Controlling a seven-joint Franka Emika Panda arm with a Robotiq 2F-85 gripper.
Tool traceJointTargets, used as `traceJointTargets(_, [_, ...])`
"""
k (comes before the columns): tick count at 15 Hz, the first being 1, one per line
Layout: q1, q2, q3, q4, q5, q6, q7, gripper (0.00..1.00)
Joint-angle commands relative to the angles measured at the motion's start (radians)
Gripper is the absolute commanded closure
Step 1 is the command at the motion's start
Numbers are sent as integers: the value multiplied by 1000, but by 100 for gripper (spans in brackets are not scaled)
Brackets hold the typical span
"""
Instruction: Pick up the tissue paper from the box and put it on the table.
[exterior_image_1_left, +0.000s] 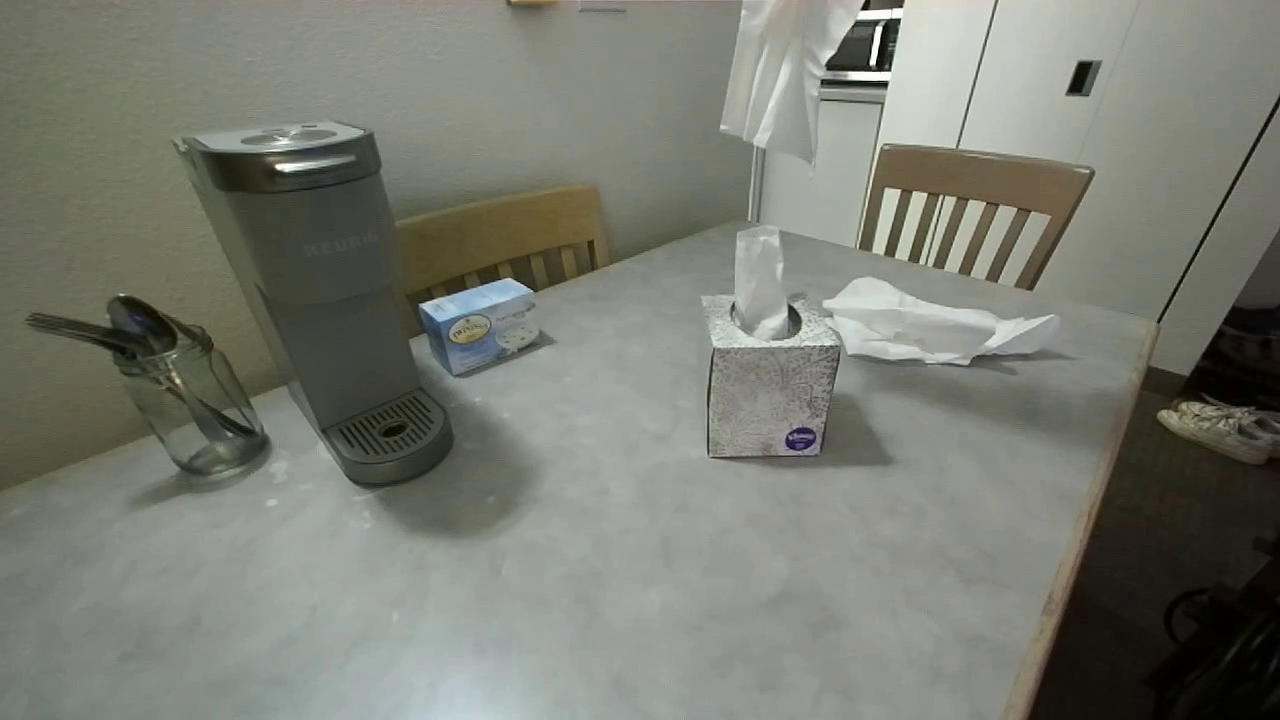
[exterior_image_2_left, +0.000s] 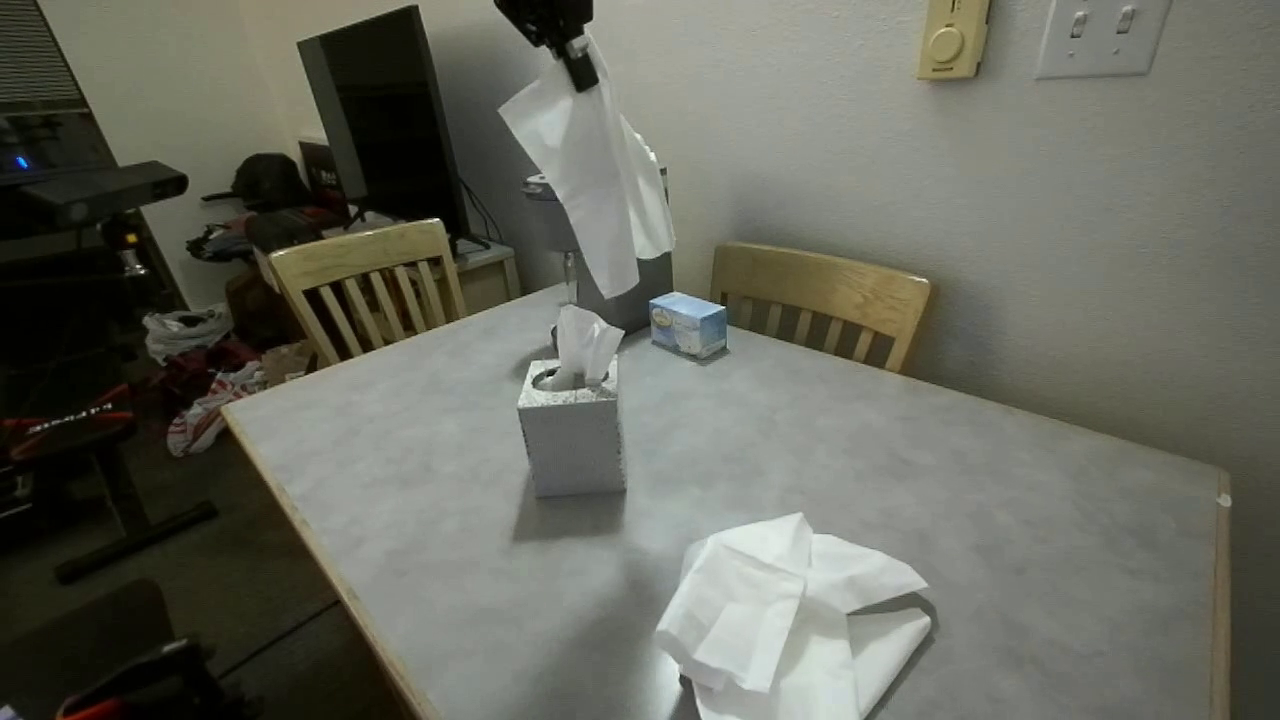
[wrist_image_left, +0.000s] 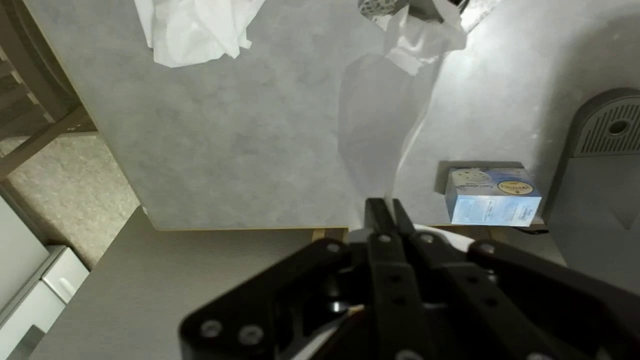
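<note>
Aloft: I hold one white tissue (exterior_image_2_left: 600, 180)

Item: my gripper (wrist_image_left: 387, 206), its fingers pinched together on the tissue, which hangs clear of the surface (exterior_image_1_left: 600, 580). Item: one tissue box (exterior_image_1_left: 766, 400), upright, second tissue (exterior_image_1_left: 762, 282) protruding. Item: one crumpled tissue (exterior_image_1_left: 910, 325), lying near the box.

In an exterior view, the end effector (exterior_image_2_left: 581, 68), upper centre of the frame, pinches a white tissue (exterior_image_2_left: 600, 175) that hangs above the bench (exterior_image_2_left: 960, 450). Tissue box (exterior_image_2_left: 575, 450) upright, left of centre, a second tissue (exterior_image_2_left: 586, 345) protruding from its top opening; a third tissue (exterior_image_2_left: 765, 605) lies rumpled at lower right of centre, apart from the box. Blue carton (exterior_image_2_left: 689, 325) near frame centre, beside a grey appliance (exterior_image_2_left: 655, 278) partly hidden by the white tissue.
</note>
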Motion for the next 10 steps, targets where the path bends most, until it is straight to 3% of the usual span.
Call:
traceJointTargets(1, [-59,18,-54,-2,49,54,-164,100])
traceJointTargets(10, [-171,170,-158,4,214,262,-544,100])
